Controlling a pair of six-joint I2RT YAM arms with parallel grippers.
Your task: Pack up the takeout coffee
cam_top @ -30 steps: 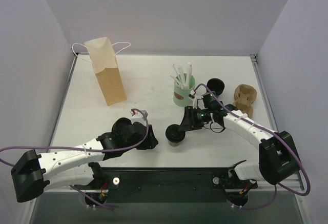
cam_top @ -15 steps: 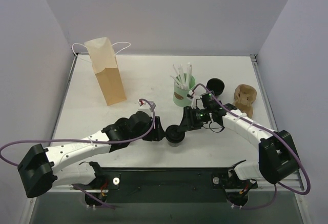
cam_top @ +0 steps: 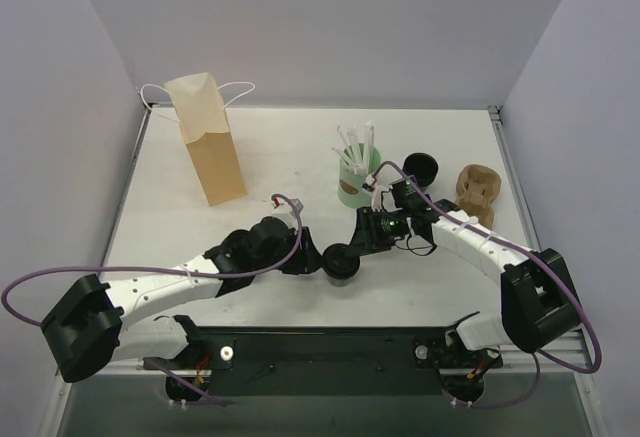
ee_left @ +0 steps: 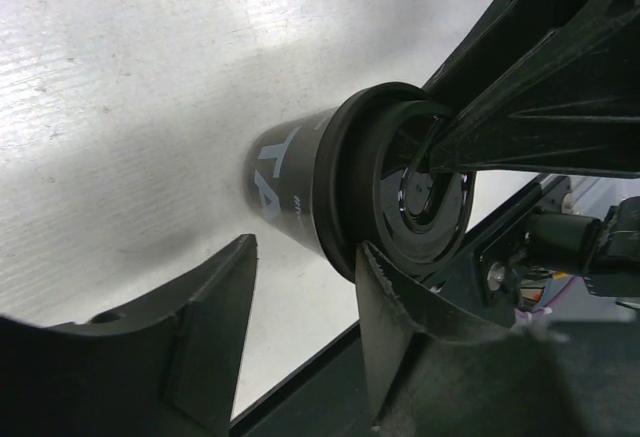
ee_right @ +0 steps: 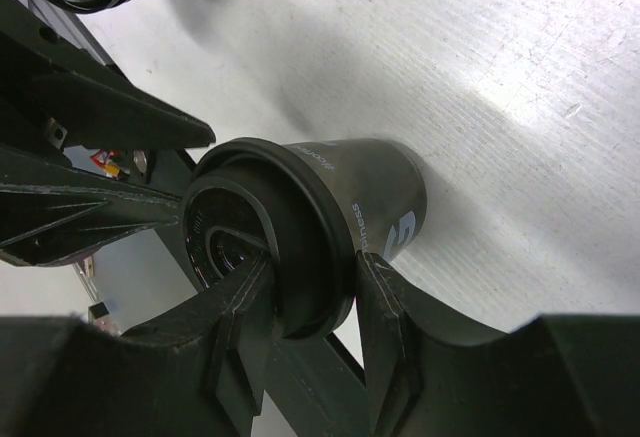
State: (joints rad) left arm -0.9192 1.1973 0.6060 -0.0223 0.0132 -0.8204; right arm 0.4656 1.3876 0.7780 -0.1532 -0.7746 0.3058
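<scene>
The left arm has swung in from the left since a second ago. Then its head sat well apart from the cup; now the left gripper (ee_left: 305, 252) is right up against the takeout coffee (cam_top: 341, 263), its jaws spread and not clamped on anything, one finger (ee_left: 400, 327) just at the lid's rim. The right gripper (ee_right: 312, 267) has barely moved and keeps the lid's rim pinched, one finger on top and one outside. The cup stands near the front middle of the table (cam_top: 280, 157), about where it was. Nothing else has shifted: the paper bag (cam_top: 207, 142) stands at the back left, the green cup (cam_top: 355, 189) of straws (cam_top: 355, 142) behind the coffee, black lids (cam_top: 421, 168) and a brown moulded piece (cam_top: 477, 190) to its right. Pale walls (cam_top: 330, 27) close in three sides.
</scene>
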